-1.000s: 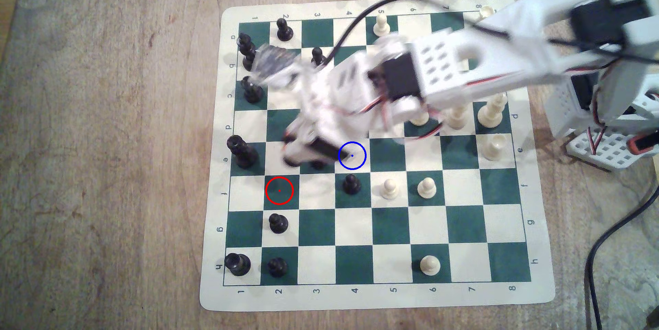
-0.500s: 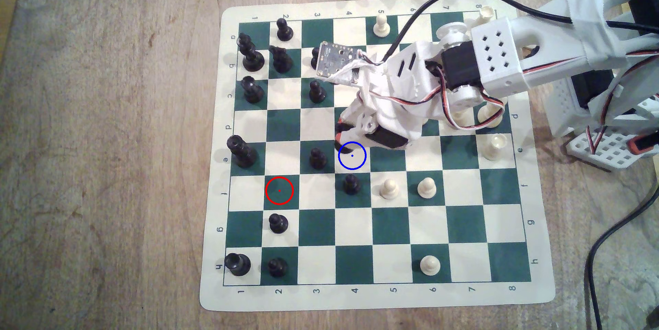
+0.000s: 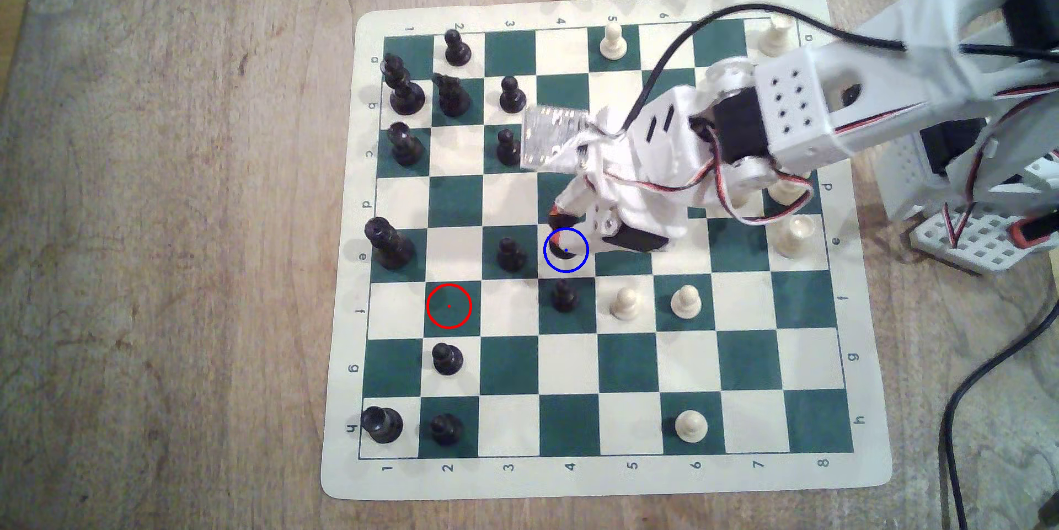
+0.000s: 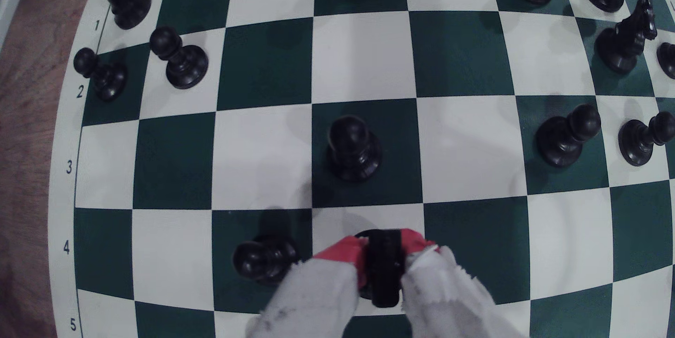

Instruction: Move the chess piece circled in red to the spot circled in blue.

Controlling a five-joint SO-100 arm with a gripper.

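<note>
Both claw (image 4: 383,250) fingers clamping, seemingly, knight (image 4: 382,268)

Across the last second the arm sweeps from the exterior view's left toward its right: 1.0 s ago it is blurred over the squares left of the blue ring, 0.5 s ago the gripper (image 3: 564,232) sits just above the ring, and now its tips reach inside the spot circled in blue (image 3: 579,263). The black chess piece (image 3: 560,250), clamped between the red-tipped fingers (image 4: 341,252), comes with it and now lies within the ring. The black pawn (image 3: 510,254) on the square left of the ring, hidden 1.0 s ago, is uncovered.
</note>
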